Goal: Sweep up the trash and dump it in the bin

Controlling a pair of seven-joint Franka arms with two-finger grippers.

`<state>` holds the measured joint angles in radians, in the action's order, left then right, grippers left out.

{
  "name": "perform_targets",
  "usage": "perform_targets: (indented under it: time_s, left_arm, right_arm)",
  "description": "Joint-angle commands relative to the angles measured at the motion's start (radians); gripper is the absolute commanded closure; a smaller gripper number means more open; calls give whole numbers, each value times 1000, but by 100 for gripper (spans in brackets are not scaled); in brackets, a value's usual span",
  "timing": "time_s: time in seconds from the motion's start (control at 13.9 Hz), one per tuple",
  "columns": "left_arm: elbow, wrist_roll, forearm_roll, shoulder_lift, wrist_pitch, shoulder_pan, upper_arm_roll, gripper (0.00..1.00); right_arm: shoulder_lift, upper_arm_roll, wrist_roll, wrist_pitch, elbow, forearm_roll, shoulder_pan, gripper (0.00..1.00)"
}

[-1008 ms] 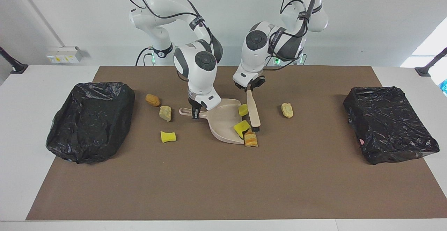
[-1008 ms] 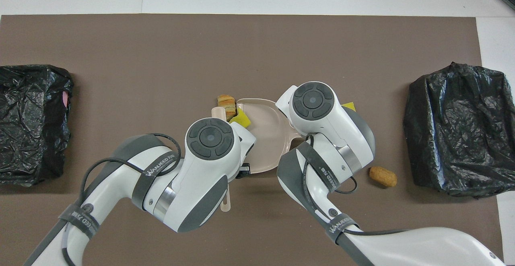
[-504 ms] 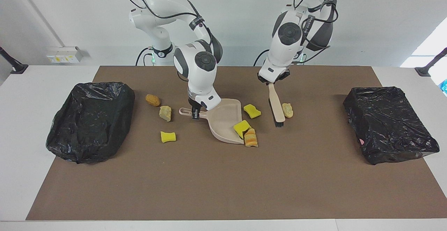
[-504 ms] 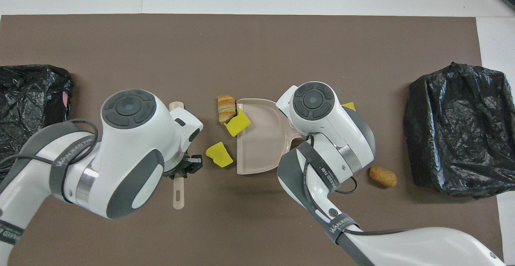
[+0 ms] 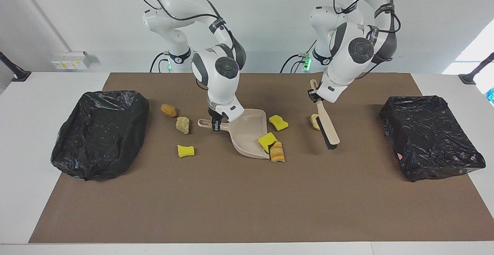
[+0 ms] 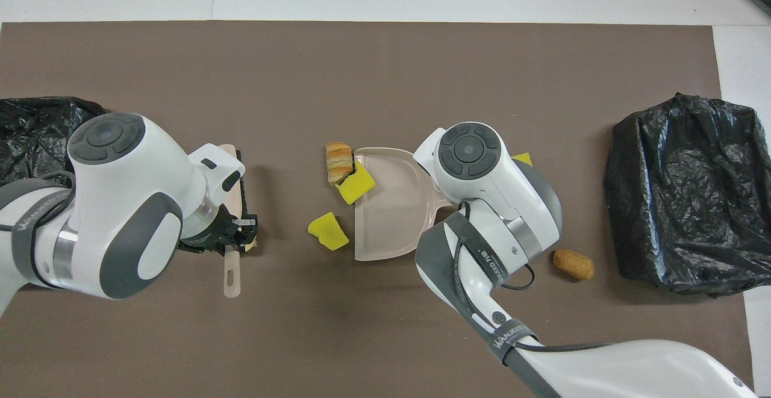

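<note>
My brush (image 5: 327,125) hangs slantwise from my left gripper (image 5: 315,95), which is pinched tight on its handle with the black bristles low over the brown mat (image 5: 247,201), toward the left arm's end of the table and just beside a pale rock-like lump (image 5: 315,120), which sits between the bristles and the dustpan. My right gripper (image 5: 216,125) is clamped on the handle of the beige dustpan (image 5: 247,133), whose mouth rests on the mat and faces the brush. A yellow sponge piece (image 5: 267,141) lies on the pan's lip with a striped bread-like chunk (image 5: 277,152) touching it at the edge, and another yellow sponge piece (image 5: 278,122) lies just beside the mouth. Three scraps lie near the pan's handle: a tan bread-like chunk (image 5: 169,110), a beige rock-like lump (image 5: 183,125) and a third yellow sponge piece (image 5: 185,151). A black-bagged bin (image 5: 100,131) stands at the right arm's end and another black-bagged bin (image 5: 430,135) at the left arm's end. I judge I am mid-sweep, setting up for the lump. Next I should drop the bristles to the mat on the lump's outer side and draw it toward the pan, keeping the pan steady. The only writing I can read is WANJEED on the arm straps (image 6: 482,256).
</note>
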<state>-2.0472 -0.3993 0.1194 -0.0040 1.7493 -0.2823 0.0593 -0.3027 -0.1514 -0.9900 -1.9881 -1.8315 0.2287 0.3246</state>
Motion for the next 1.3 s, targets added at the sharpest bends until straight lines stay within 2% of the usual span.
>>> perform_targets:
  time_s: [0.0,0.22,0.36,0.5,0.65,0.94,1.22]
  left_arm:
    - [-177,94,16,-134,13,9,8,100]
    - [-318,91,11,-232,25,15,5,100]
    - [-367,-11,11,-269,38,15,7,100]
    - [-404,-106,11,-264,126,-4,16,100]
    - [-439,-229,11,-249,231,-75,16,100]
    - [-403,-338,57,-192,386,-109,19,100]
    - [-233,-354,131,-82,424,-220,19,100]
  right_arm:
    - [13,-5,21,3,-22,23,-7,100]
    - [11,-5,21,-1,-20,23,-7,100]
    - [10,-5,21,-12,-18,23,-9,100]
    - [10,-5,21,-11,-20,23,-10,100]
    - [10,-5,21,-12,-20,23,-10,100]
    - [10,-5,19,-17,-22,23,-15,100]
    - [10,-5,21,-18,-23,23,-15,100]
